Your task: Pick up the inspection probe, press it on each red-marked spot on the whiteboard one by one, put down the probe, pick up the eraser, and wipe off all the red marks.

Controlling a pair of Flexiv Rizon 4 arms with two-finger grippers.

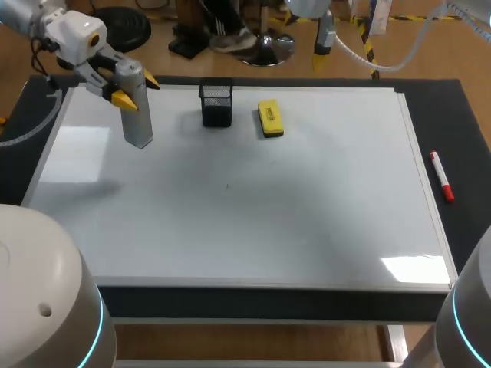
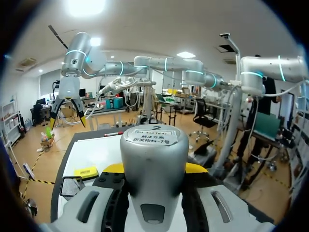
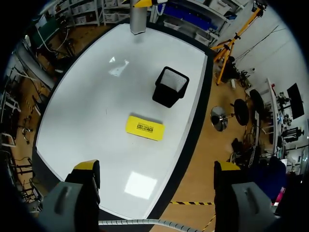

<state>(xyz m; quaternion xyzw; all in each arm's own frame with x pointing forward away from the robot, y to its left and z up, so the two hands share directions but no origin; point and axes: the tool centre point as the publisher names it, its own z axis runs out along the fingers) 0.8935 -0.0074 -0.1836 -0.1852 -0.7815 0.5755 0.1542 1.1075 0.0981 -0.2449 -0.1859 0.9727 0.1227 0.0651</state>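
My left gripper (image 1: 136, 88) hangs over the far left corner of the whiteboard (image 1: 253, 222), shut on the grey inspection probe (image 1: 138, 115), which points down at the board. In the left wrist view the probe (image 2: 153, 159) fills the space between the yellow fingertips (image 2: 113, 168). The yellow eraser (image 1: 269, 119) lies at the back middle of the board. High above it, my right gripper (image 3: 157, 166) is open and holds nothing, looking down on the eraser (image 3: 145, 128). I see a small, faint red mark near the middle of the white surface.
A black mesh pen holder (image 1: 216, 103) stands just left of the eraser. A red marker (image 1: 441, 176) lies on the dark mat right of the board's frame. My right gripper (image 2: 67, 123) shows far ahead in the left wrist view.
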